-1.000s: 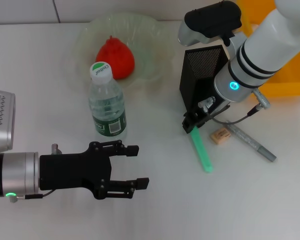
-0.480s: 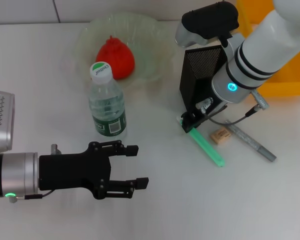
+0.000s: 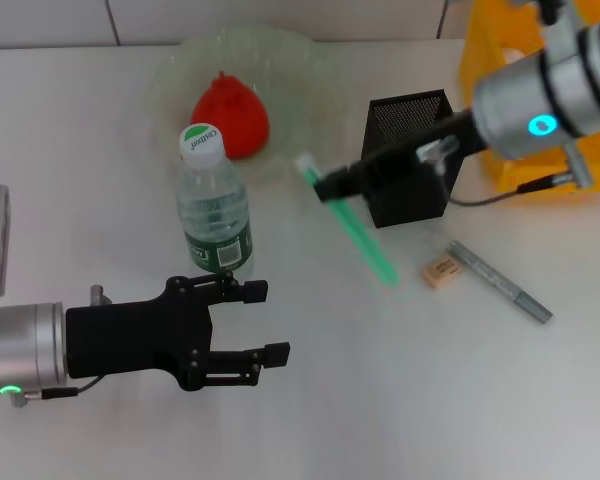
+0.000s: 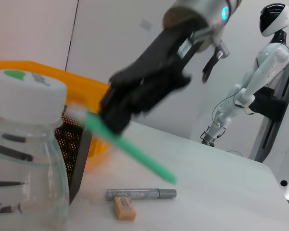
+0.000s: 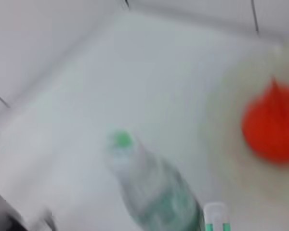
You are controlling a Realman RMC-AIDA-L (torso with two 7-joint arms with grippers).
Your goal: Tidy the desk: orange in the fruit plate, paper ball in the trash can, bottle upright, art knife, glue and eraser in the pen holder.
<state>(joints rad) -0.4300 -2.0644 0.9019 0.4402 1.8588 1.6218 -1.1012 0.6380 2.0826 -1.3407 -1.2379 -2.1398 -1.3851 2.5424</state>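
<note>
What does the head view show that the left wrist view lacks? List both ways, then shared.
Head only: the round red-orange orange in the wavy pale-green fruit plate, and the open left gripper. Left wrist only: a white humanoid robot in the background. Both: the upright clear plastic bottle, the right gripper shut on a slim green stick, the tan eraser.

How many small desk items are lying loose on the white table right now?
2: the eraser and a grey pen-like tool, side by side before the pen holder. The right gripper holds a green stick.
</note>
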